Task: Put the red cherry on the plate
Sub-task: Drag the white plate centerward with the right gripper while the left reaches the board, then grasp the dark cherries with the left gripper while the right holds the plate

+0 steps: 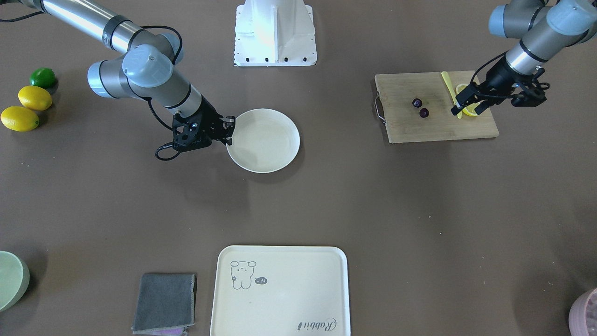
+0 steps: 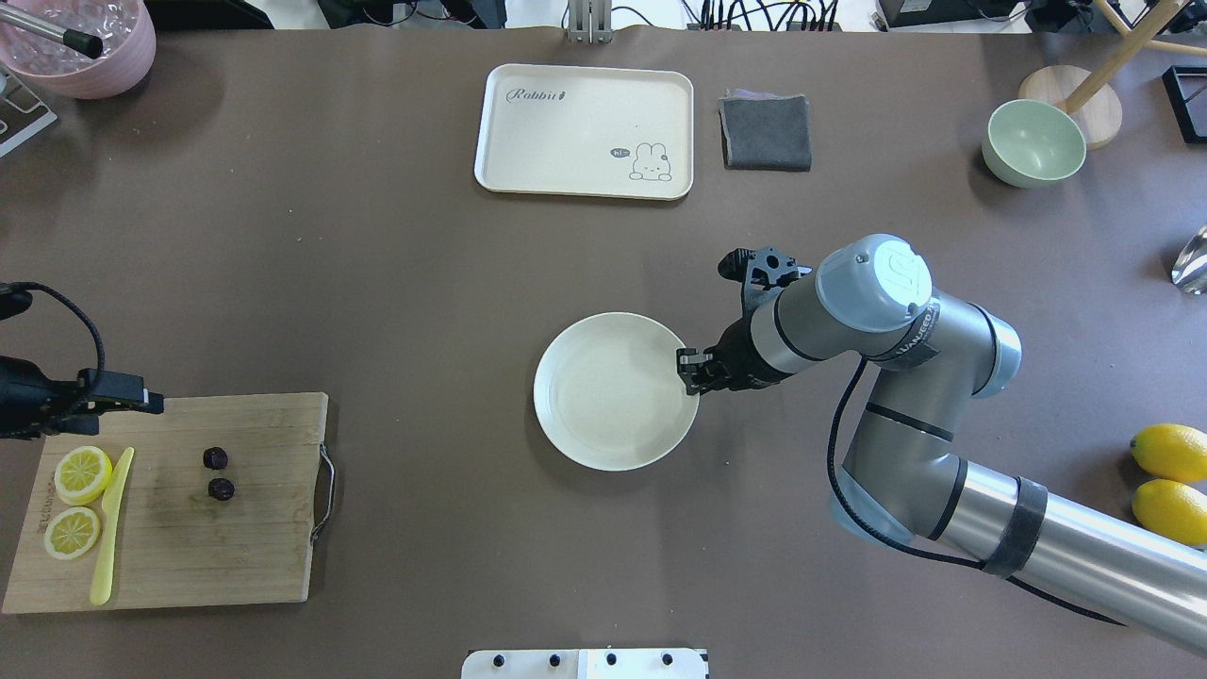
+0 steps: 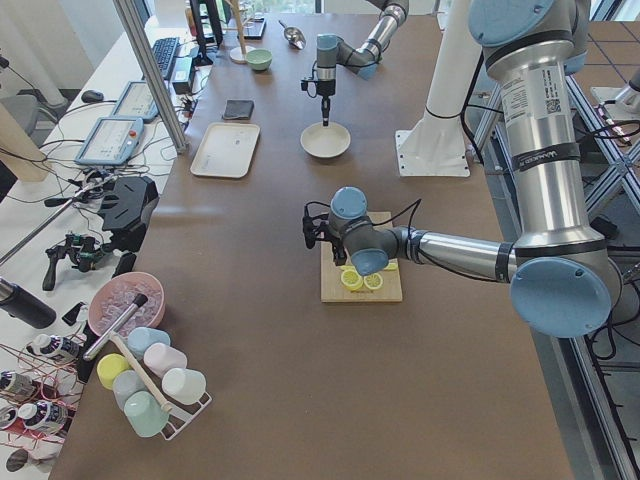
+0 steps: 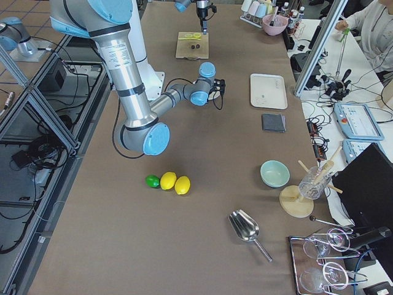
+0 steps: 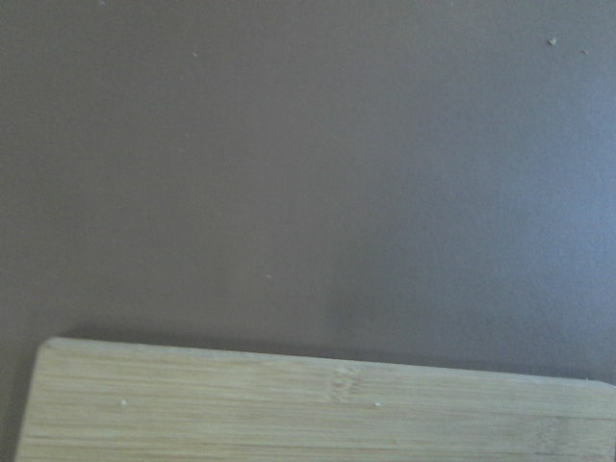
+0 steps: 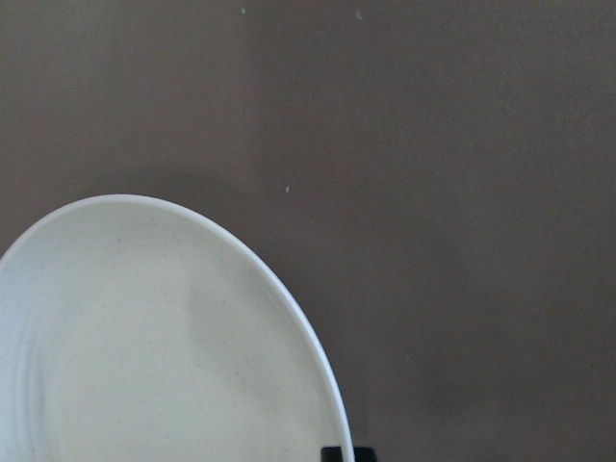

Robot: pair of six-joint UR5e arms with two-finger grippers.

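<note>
Evidently the right gripper (image 1: 228,129) pinches the plate (image 1: 266,140) rim, likely steadying it. Left gripper (image 1: 466,111), spread, hovers near the red cherry (image 1: 424,112)

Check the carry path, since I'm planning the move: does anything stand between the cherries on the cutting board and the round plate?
Nothing visible does. Only bare table lies between the cutting board holding the red cherry and the plate. The right gripper sits at the plate's far rim, off that path.
</note>
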